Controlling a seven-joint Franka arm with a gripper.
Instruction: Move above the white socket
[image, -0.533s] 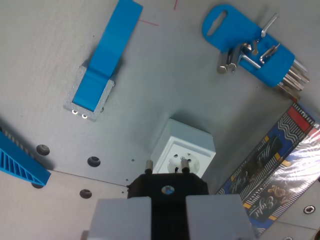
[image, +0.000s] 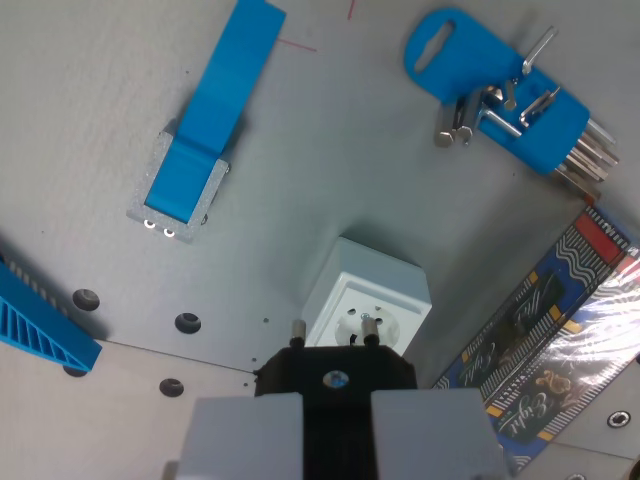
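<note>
Here, white socket (image: 366, 295) face up, turned diagonally, fingers (image: 240, 435) gripping black plug (image: 335, 375) just above it.

Socket (image: 366, 295) centre-bottom; hex-key holder (image: 500, 95) upper right; ramp (image: 205, 125) upper left.

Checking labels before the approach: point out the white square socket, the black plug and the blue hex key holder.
White square socket (image: 372, 296): wrist view, top face.
Black plug (image: 335, 375): wrist view, body centre.
Blue hex key holder (image: 490, 85): wrist view, plastic body.
</note>
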